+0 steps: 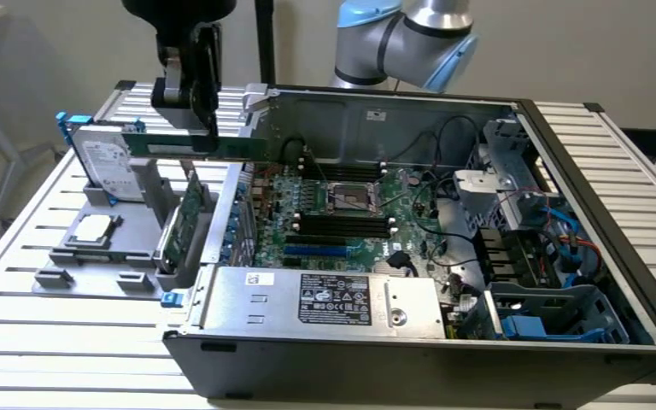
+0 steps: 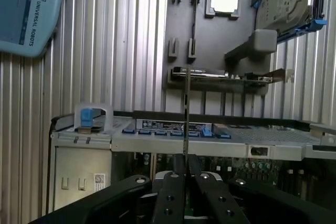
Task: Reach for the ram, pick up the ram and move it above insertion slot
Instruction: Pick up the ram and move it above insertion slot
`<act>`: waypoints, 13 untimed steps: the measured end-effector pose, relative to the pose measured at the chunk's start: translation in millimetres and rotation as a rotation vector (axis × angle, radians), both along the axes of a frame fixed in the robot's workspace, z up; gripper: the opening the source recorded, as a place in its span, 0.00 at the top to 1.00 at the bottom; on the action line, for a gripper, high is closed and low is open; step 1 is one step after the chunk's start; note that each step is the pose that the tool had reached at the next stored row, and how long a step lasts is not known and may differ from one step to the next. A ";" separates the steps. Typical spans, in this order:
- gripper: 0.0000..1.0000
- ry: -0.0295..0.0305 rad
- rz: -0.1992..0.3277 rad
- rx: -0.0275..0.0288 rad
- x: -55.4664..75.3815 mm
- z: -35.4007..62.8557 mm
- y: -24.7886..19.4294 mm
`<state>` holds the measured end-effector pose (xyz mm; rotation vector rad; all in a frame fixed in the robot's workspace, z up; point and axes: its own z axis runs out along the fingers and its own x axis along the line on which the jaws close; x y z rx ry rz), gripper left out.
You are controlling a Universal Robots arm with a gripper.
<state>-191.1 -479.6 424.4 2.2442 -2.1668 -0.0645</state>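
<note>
The gripper (image 1: 205, 128) is clamped nearly shut on the ram (image 1: 197, 147), holding it level above the case's (image 1: 419, 337) edge on the exterior view's left, its long axis pointing toward the motherboard slots (image 1: 340, 224).

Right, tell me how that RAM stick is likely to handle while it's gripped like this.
The RAM stick probably stays stiff: it juts level from the end effector with no visible sag. It looks thin and narrow, edge-on in the wrist view, so likely light. Pinched near one point with most of its length unsupported, it could pivot if it bumps the computer case.
</note>
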 end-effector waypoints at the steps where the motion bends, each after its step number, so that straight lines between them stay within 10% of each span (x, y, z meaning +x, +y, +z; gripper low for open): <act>1: 0.86 0.0000 0.000 0.0000 4.5 0.0 0.2; 13: 0.86 0.0000 0.000 0.0000 58.7 0.0 5.4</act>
